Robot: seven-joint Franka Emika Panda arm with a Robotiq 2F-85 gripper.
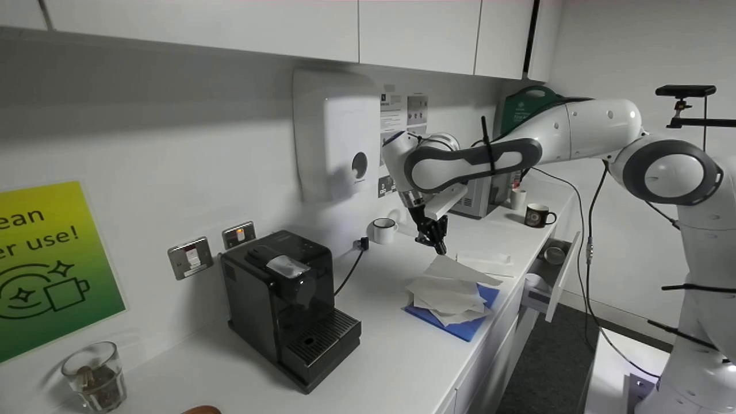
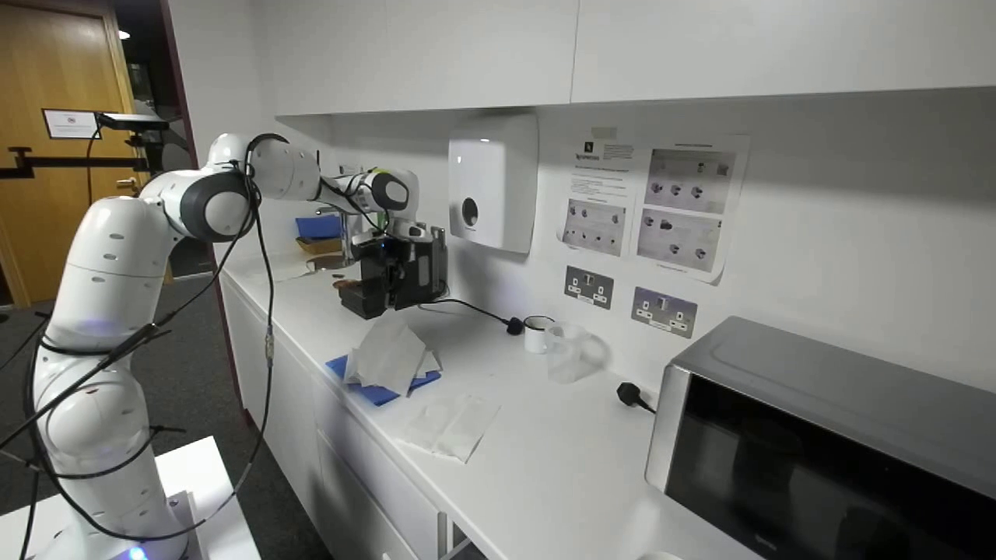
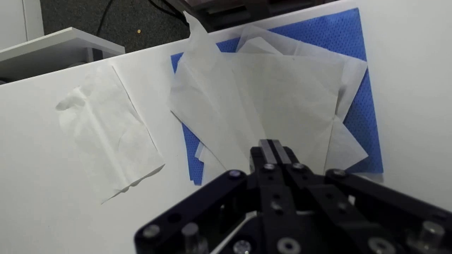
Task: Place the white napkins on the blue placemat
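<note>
Nearest in the wrist view, the jaws are sitting together, clamping the top white napkin (image 3: 240,102), whose creases are running toward them. Below it, more white napkins (image 1: 448,296) are lying askew in a loose pile, covering the middle of the blue placemat (image 3: 363,127), which is resting flat on the desk (image 3: 416,88). Near the placemat but apart from it, a loose napkin (image 3: 109,134) is lying creased. Beyond the desk edge, a drawer (image 1: 563,279) is standing open above the dark floor (image 3: 141,38).

White napkins (image 3: 293,91), flecked blue placemat (image 3: 339,35)
</note>
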